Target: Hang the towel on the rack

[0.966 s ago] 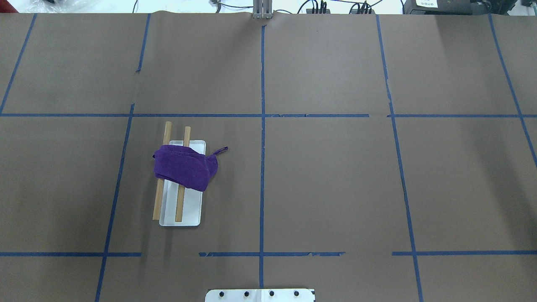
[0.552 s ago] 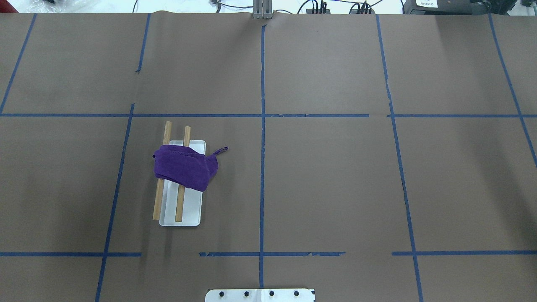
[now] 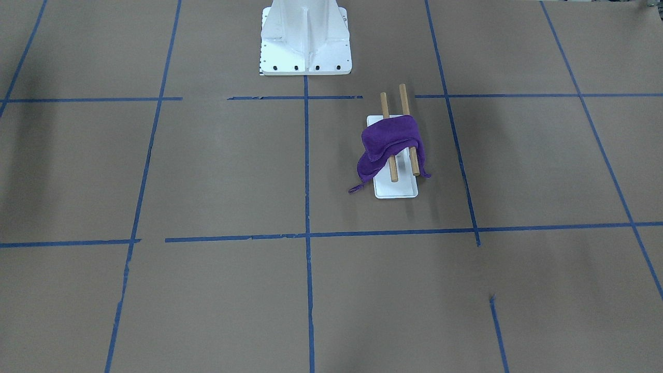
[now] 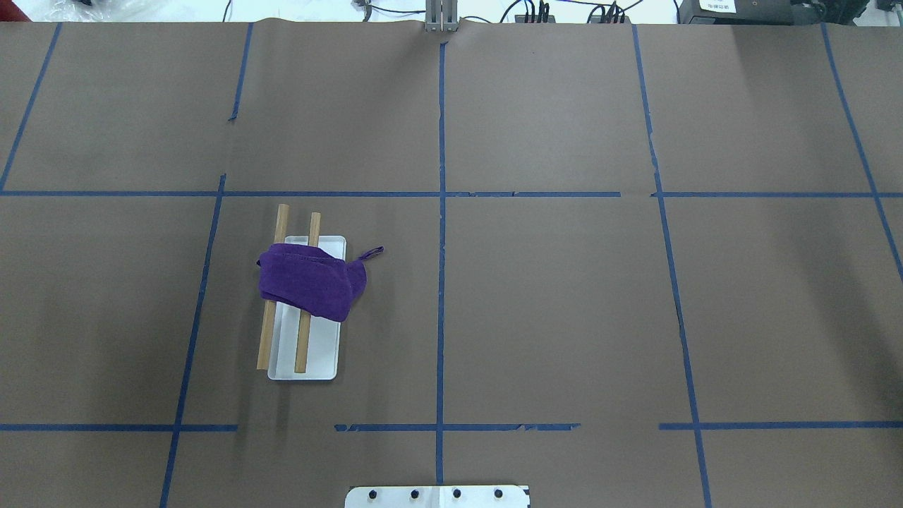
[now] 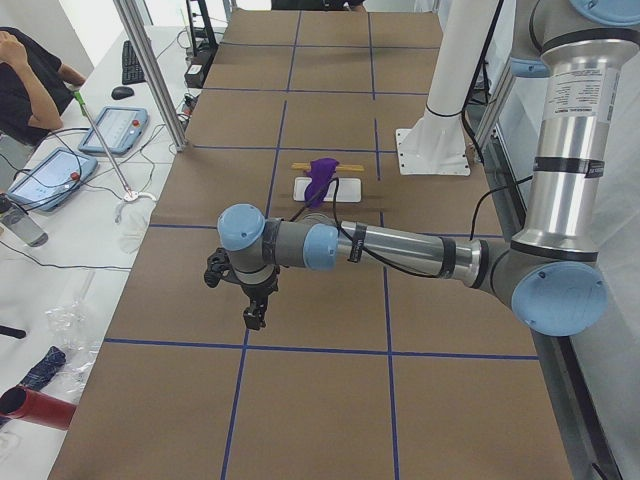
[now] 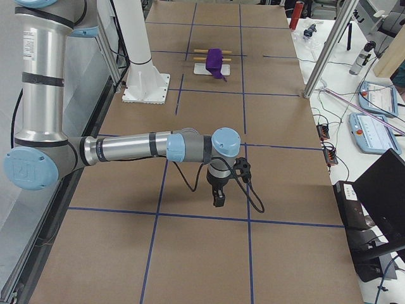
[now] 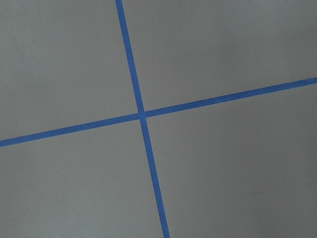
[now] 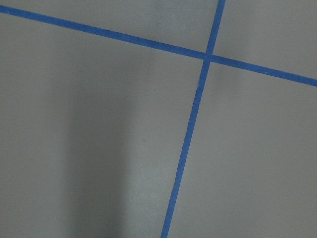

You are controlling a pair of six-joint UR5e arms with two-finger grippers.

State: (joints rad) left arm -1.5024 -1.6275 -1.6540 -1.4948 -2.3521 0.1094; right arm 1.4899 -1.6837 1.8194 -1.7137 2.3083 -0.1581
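Note:
A purple towel lies draped over both brown dowels of the rack, which stands on its white base left of the table's middle. It also shows in the front-facing view: towel, rack. A loop of the towel hangs off to the side. My left gripper shows only in the left side view, far from the rack; I cannot tell whether it is open. My right gripper shows only in the right side view, also far off; I cannot tell its state.
The white robot pedestal stands at the table's robot side. Blue tape lines cross the brown table cover. Operators' tablets and cables lie on a white bench across the table from the robot. Both wrist views show only table and tape.

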